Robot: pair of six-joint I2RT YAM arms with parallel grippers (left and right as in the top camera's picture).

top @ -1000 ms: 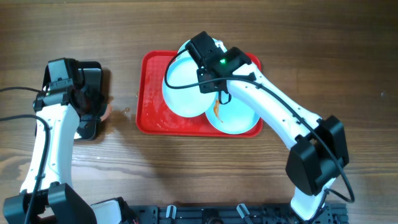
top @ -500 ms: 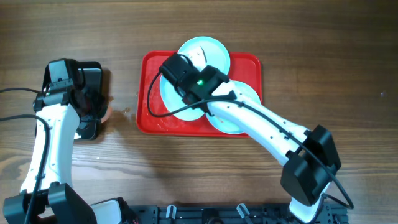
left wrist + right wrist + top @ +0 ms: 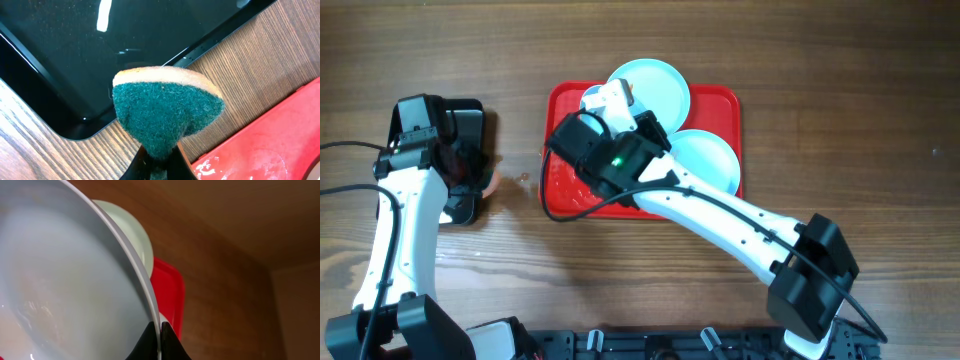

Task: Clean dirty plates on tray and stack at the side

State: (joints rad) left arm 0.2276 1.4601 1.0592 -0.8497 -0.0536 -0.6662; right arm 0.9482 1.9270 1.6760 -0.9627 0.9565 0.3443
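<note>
The red tray point(image 3: 560, 175) lies mid-table. Two pale blue plates rest in it, one at the far edge point(image 3: 655, 82) and one at the right point(image 3: 708, 162). My right gripper point(image 3: 605, 115) is over the tray's left half and shut on the rim of the third plate point(image 3: 65, 280), which is tilted on edge and mostly hidden under the arm in the overhead view. The right wrist view shows the fingers point(image 3: 160, 340) pinching that rim, with another plate point(image 3: 132, 235) and the tray point(image 3: 170, 295) behind. My left gripper point(image 3: 159, 162) is shut on a green-and-tan sponge point(image 3: 165, 110), left of the tray point(image 3: 270, 145).
A smaller black tray point(image 3: 472, 118) sits at the left under the left wrist, and also shows in the left wrist view point(image 3: 100, 50). Bare wood separates it from the red tray. White residue marks the red tray's floor.
My right arm has swung left across the tray with the plate, uncovering the right-hand plate. The left arm and sponge have not moved.
</note>
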